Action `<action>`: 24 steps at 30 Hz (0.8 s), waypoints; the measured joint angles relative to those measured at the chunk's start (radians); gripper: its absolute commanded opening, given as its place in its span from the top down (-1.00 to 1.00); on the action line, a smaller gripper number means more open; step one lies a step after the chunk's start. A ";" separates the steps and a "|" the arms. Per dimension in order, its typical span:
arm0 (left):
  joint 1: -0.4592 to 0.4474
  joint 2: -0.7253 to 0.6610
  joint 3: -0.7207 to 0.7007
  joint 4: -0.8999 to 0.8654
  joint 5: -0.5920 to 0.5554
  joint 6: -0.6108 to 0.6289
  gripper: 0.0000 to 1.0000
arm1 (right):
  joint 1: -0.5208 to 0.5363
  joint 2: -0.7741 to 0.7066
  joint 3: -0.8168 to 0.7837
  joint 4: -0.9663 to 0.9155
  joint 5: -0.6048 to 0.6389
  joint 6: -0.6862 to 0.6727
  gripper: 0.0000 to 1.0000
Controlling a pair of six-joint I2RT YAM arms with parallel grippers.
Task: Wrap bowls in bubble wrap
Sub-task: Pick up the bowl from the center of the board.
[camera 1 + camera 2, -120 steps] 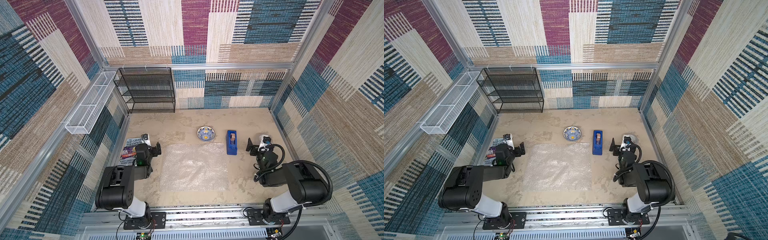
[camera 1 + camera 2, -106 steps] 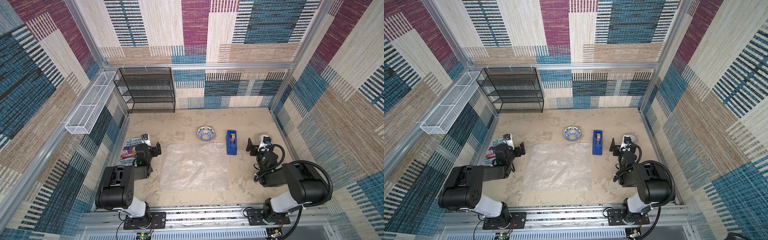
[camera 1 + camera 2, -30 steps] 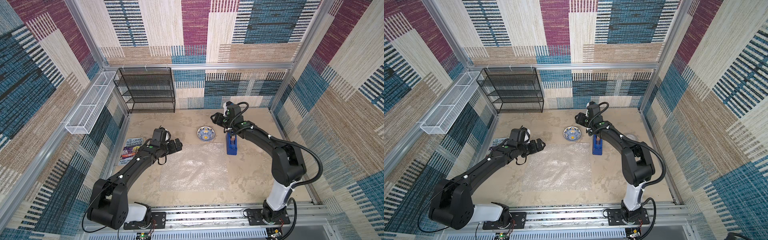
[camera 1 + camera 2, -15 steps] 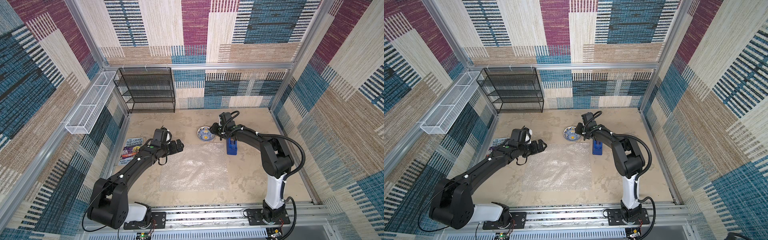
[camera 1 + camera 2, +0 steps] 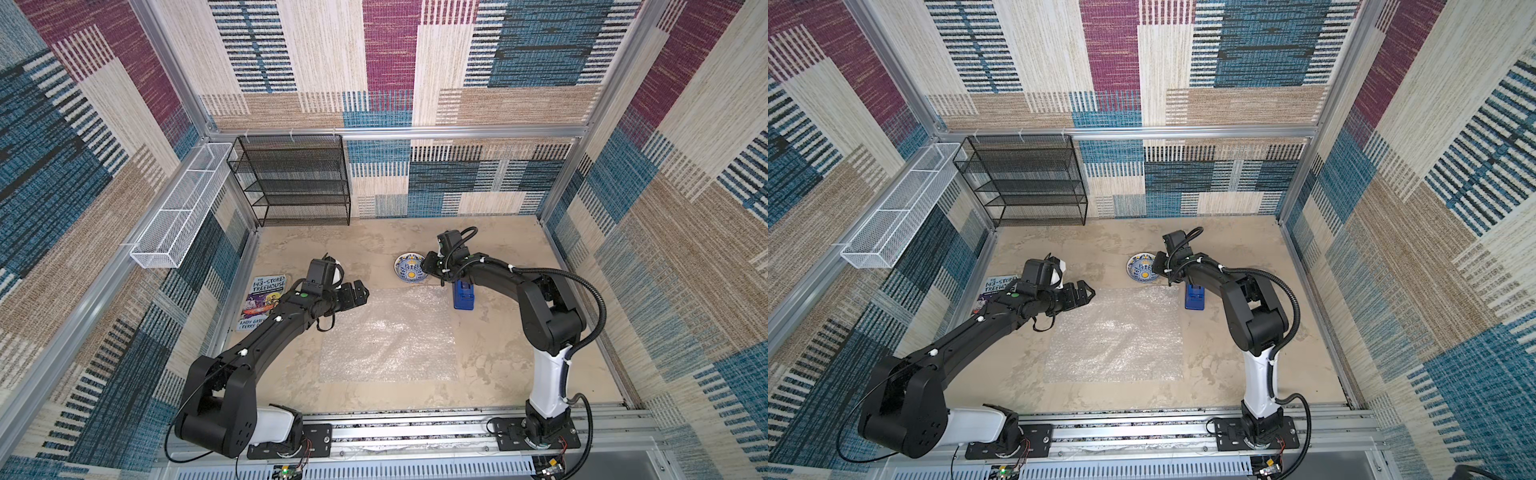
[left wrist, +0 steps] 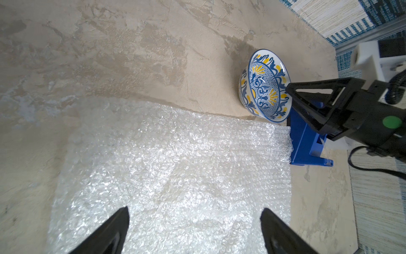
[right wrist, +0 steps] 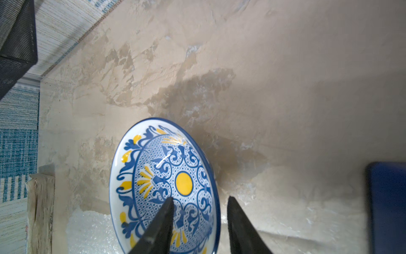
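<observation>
The blue-and-white bowl [image 5: 409,269] [image 5: 1143,268] with a yellow centre sits on the table just beyond the far edge of the bubble wrap [image 5: 390,336] [image 5: 1117,336], which lies flat. My right gripper [image 5: 428,264] [image 7: 200,200] straddles the rim of the bowl [image 7: 167,176]: one finger is over the inside and the other is outside, with a narrow gap to the rim. My left gripper [image 5: 361,293] [image 6: 194,211] hovers wide open and empty over the far-left part of the bubble wrap [image 6: 175,165], facing the bowl [image 6: 265,85].
A blue tape dispenser [image 5: 463,293] [image 6: 307,143] stands right of the bowl, under my right forearm. A book [image 5: 264,299] lies at the left edge. A black wire shelf [image 5: 295,180] stands at the back left, with a white wire basket [image 5: 178,208] on the left wall.
Both arms have reached out from their folded rest. In the last second my right gripper came down onto the bowl's rim and its jaws narrowed. The left gripper barely moved.
</observation>
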 measured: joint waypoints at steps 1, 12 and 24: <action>0.000 0.000 -0.002 -0.002 0.000 0.000 -0.94 | 0.000 0.011 0.008 0.000 -0.005 0.000 0.28; 0.000 0.000 -0.006 -0.001 0.000 0.001 -0.94 | 0.000 0.089 0.074 0.007 -0.044 -0.003 0.55; -0.001 -0.021 -0.029 0.001 -0.001 0.011 -0.99 | -0.001 0.116 0.095 0.004 -0.058 -0.008 0.88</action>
